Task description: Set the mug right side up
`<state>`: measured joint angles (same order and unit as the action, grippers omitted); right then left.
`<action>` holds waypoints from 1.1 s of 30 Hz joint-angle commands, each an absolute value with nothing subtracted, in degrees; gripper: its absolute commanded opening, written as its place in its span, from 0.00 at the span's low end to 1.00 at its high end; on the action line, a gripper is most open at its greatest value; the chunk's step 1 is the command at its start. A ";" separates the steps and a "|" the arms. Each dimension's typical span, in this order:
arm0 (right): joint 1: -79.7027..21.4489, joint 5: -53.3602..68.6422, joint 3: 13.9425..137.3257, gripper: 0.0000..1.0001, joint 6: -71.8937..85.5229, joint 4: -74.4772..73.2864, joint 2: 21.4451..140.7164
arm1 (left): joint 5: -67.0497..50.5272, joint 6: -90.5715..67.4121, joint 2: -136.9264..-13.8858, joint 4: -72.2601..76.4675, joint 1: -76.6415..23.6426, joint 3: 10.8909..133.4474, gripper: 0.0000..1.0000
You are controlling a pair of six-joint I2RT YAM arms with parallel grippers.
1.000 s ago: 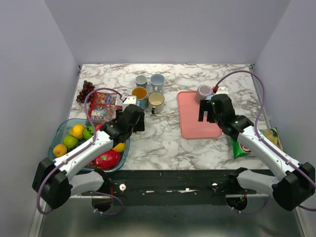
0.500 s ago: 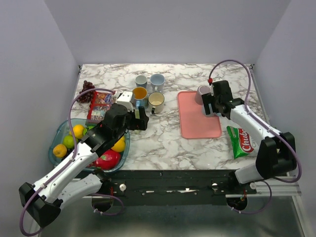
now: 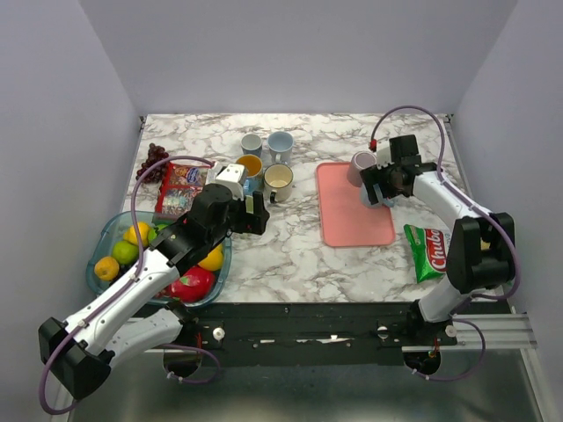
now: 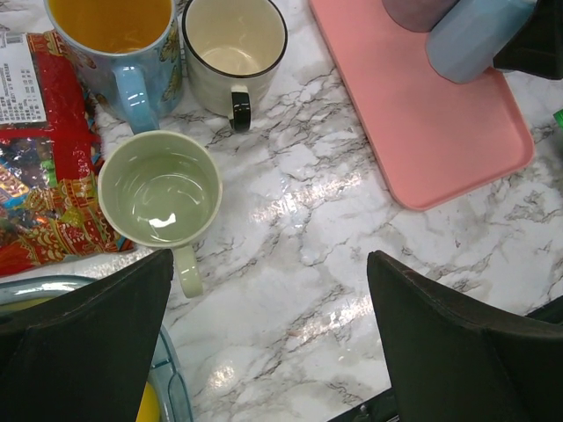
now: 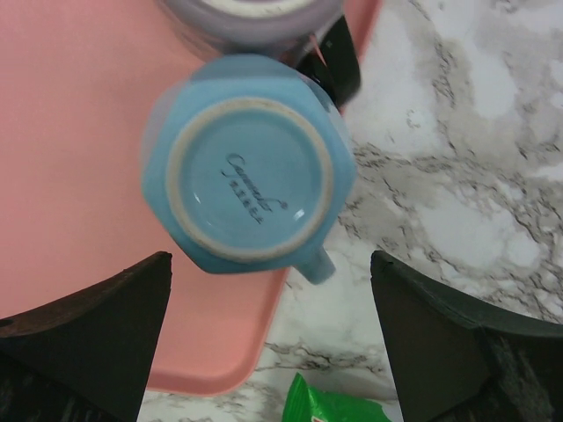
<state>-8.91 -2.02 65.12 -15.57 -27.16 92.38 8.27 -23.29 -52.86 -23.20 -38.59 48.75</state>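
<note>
My right claw (image 5: 268,259) is wide open and holds nothing. It hangs right over the blue mug (image 5: 249,167). The mug stands upside down, with its bottom facing up, at the right edge of the pink tray (image 5: 79,176). Its handle pokes out past the tray's edge. A purple mug (image 3: 361,164) sits just beside it on the tray. My left claw (image 4: 268,264) is wide open too, near a green mug (image 4: 158,189) that stands the right way up.
</note>
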 commanded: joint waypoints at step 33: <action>-9.84 -2.81 67.15 0.39 -7.73 -32.43 97.56 | 4.13 -22.85 -53.09 -21.71 -38.32 48.08 0.99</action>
<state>-9.08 1.10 68.25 -7.86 -33.69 96.97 5.28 -22.59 -53.89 -22.98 -38.59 48.69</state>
